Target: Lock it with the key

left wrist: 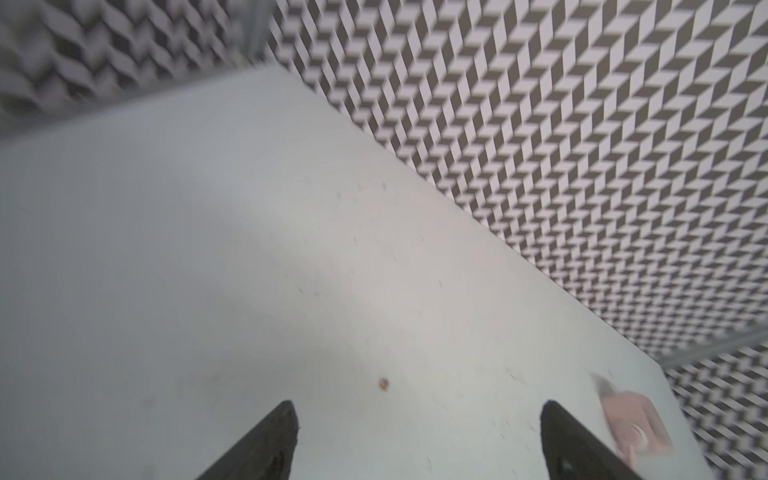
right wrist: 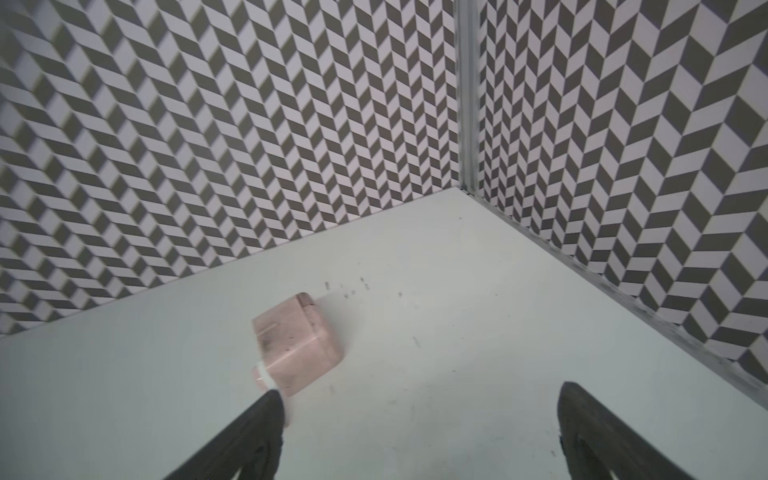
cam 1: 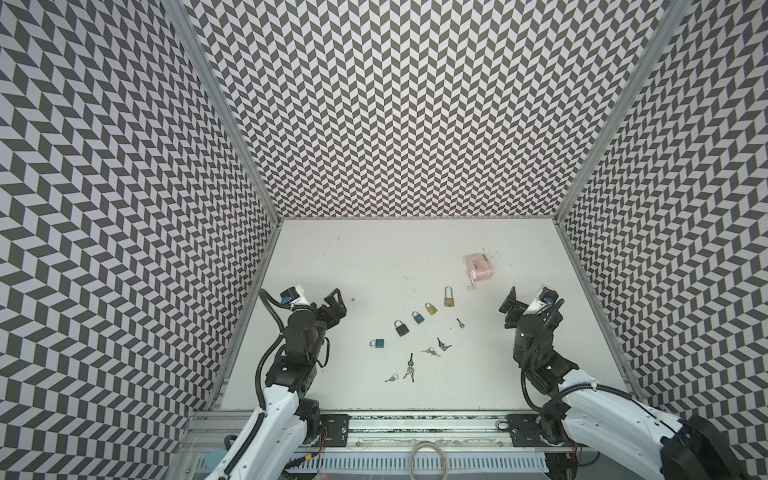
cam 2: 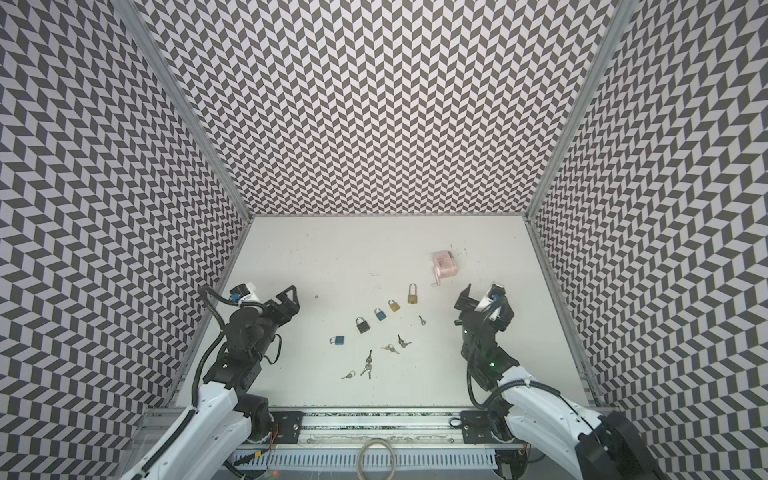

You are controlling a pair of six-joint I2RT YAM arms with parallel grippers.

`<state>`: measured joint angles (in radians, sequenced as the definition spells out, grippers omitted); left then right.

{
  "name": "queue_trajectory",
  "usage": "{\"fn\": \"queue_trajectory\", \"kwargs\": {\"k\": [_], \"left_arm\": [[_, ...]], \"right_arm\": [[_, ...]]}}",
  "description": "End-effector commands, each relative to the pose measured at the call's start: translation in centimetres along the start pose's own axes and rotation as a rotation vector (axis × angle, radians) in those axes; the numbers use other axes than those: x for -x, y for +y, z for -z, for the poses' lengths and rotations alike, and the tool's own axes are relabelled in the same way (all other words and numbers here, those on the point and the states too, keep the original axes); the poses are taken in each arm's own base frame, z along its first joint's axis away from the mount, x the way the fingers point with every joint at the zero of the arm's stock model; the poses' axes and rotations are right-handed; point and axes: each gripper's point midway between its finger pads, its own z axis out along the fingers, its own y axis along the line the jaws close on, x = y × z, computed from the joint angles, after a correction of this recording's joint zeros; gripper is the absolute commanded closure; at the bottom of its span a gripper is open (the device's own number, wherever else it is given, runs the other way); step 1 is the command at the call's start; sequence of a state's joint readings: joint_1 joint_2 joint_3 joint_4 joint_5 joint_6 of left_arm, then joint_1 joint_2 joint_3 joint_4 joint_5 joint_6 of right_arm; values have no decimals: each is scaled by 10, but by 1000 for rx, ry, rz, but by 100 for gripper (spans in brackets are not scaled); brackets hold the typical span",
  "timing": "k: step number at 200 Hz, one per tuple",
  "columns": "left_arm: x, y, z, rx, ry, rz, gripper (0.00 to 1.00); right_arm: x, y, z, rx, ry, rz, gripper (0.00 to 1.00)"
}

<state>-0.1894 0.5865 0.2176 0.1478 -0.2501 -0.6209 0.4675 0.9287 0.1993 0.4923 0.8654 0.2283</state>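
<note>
Though neither holds anything, the left gripper and the right gripper stand with jaws wide apart over the table; between them, well clear, five padlocks lie in a curved row; keys lie scattered beside it; a pink box rests near the right gripper.

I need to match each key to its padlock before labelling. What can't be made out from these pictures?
- Teeth of the keys: too small in both top views.
- Keyhole and shackle latch of the black padlock and the others: too small there.
- The pink box: blurred in the left wrist view; near end behind a finger of the right gripper in the right wrist view.
- Padlocks and keys: outside both wrist views.
</note>
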Motion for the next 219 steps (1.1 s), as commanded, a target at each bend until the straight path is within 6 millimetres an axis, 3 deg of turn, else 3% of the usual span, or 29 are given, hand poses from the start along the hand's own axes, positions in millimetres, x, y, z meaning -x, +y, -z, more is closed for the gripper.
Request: {"fn": "queue_trajectory", "kwargs": {"k": [1, 16, 26, 53, 69, 91, 100, 110, 118, 125, 141, 154, 219], "left_arm": [[35, 26, 16, 96, -303, -136, 0], [48, 14, 21, 46, -388, -287, 0], [49, 19, 17, 97, -394, -354, 0], [29, 31, -24, 168, -286, -520, 0], [21, 14, -45, 54, -271, -582, 0], [15, -3, -72, -98, -238, -582, 0], [0, 4, -86, -130, -182, -577, 1], [1, -1, -90, -172, -228, -598, 0], [-8, 8, -97, -125, -129, -581, 0], [-4, 15, -107, -66, -109, -554, 0], [5, 15, -94, -47, -206, -555, 0], [7, 26, -99, 25, -178, -519, 0], [4, 21, -100, 6, -178, -542, 0]], "right_arm": [[22, 9, -16, 81, -77, 14, 0], [20, 12, -26, 130, -83, 28, 0], [20, 15, -32, 178, -107, 36, 0], [10, 27, -57, 234, -107, 98, 0], [18, 46, -66, 327, -139, 137, 0], [5, 22, -80, 295, -127, 39, 0], [7, 21, -81, 304, -140, 27, 0], [2, 24, -84, 310, -101, 43, 0], [-1, 25, -86, 312, -80, 59, 0], [0, 25, -86, 312, -88, 54, 0], [2, 29, -83, 338, -115, 71, 0], [3, 29, -81, 342, -128, 68, 0], [4, 28, -81, 340, -133, 62, 0]]}}
